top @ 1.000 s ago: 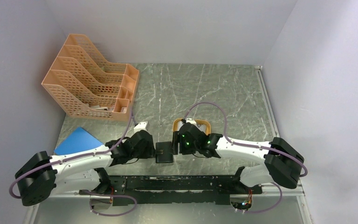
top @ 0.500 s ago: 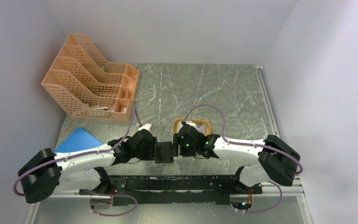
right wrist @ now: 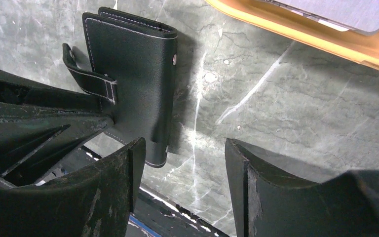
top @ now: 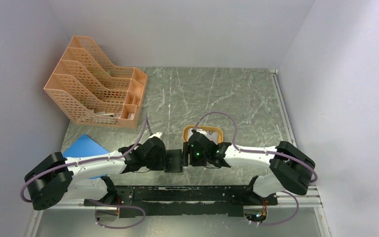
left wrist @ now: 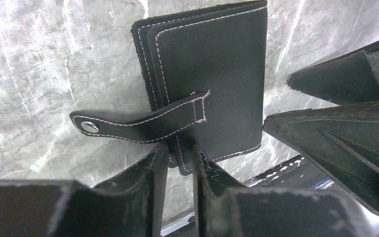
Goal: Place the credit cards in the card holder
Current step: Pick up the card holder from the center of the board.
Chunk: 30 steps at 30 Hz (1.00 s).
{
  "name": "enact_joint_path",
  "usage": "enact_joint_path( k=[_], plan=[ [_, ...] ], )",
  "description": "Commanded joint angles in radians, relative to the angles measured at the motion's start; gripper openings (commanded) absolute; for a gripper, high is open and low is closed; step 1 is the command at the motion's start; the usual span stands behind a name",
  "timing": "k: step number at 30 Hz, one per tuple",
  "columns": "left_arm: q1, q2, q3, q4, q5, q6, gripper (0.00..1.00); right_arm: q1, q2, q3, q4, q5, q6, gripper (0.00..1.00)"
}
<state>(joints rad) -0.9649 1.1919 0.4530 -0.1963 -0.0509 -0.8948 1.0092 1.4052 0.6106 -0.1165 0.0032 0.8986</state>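
The black card holder [top: 174, 161] [left wrist: 212, 74] [right wrist: 138, 74] lies folded shut on the marble table between both grippers. Its snap tab [left wrist: 138, 123] is undone and sticks out sideways. My left gripper [left wrist: 180, 153] [top: 164, 160] is closing on the near corner of the card holder's edge, one finger on each side. Just right of the holder, my right gripper [right wrist: 183, 145] [top: 187, 157] stands open over bare table with nothing between its fingers. The pale grey credit cards [right wrist: 325, 10] lie in the orange tray [right wrist: 296, 34] behind the right gripper.
An orange mesh file rack [top: 96, 84] stands at the back left. A flat blue sheet [top: 81, 148] lies partly under the left arm. The orange tray [top: 218, 132] sits just beyond the right wrist. A black rail [top: 187, 195] runs along the near edge.
The left arm has slid right up to the card holder, and its jaws have narrowed onto the holder's edge. The right gripper has barely moved.
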Motion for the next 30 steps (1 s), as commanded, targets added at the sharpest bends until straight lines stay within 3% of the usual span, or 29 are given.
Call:
enact_joint_path(
  k=[1, 5, 19, 30],
  plan=[
    [0.004, -0.001, 0.008, -0.036, -0.053, -0.005, 0.24, -0.003, -0.009, -0.001, 0.01, 0.003, 0.008, 0.63],
    [0.004, -0.013, -0.009, -0.038, -0.068, -0.014, 0.15, -0.005, -0.008, -0.006, 0.017, -0.01, 0.008, 0.63],
    [0.006, -0.025, -0.073, -0.045, -0.118, -0.044, 0.05, -0.056, 0.017, -0.1, 0.241, -0.185, 0.1, 0.62],
    [0.005, -0.011, -0.11, -0.043, -0.143, -0.072, 0.05, -0.056, 0.075, -0.106, 0.29, -0.226, 0.137, 0.6]
  ],
)
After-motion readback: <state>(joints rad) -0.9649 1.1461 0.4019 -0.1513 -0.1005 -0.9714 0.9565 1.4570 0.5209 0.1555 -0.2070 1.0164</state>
